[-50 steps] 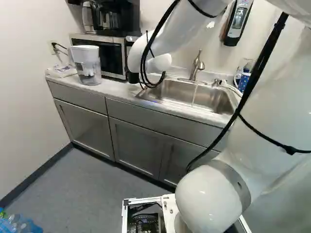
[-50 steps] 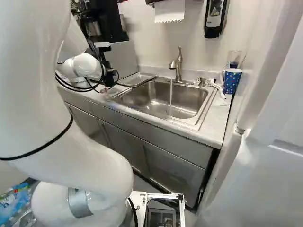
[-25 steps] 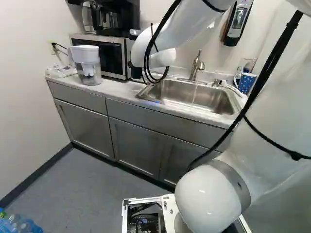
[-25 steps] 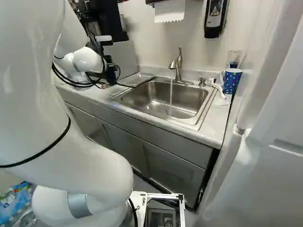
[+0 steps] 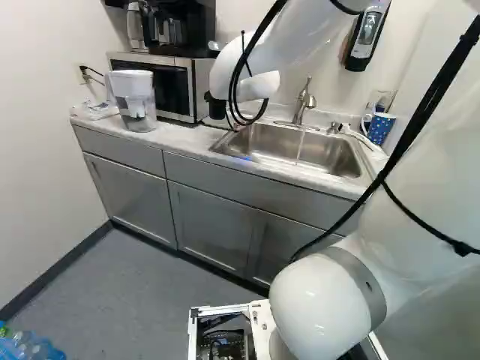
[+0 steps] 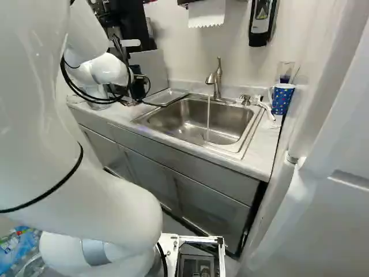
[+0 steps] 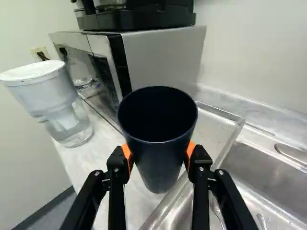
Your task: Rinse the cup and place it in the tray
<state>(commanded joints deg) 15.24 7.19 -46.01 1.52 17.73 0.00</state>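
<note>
Tall dark-blue cup (image 7: 160, 160) gripped near the shallow metal tray (image 6: 167, 97).
Right base view: the end effector (image 6: 136, 95) is seen near the tray. Wrist view: the cup is clasped mouth-up between orange pads (image 7: 191, 150), the fingers parted by its width.

Pale flat counter (image 6: 262, 153): supporting boxy silver microwave (image 7: 160, 52), clear plastic pitcher (image 5: 136, 101)
Steel sink (image 6: 179, 114): sitting between rectangular metal tray (image 6: 166, 97), blue dotted mug (image 6: 282, 99)

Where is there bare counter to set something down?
In front of the microwave, between the pitcher and the tray, the counter is bare. The tray side is tighter, with the hand holding the cup there. Across the sink, a mug and glass crowd the counter.
</note>
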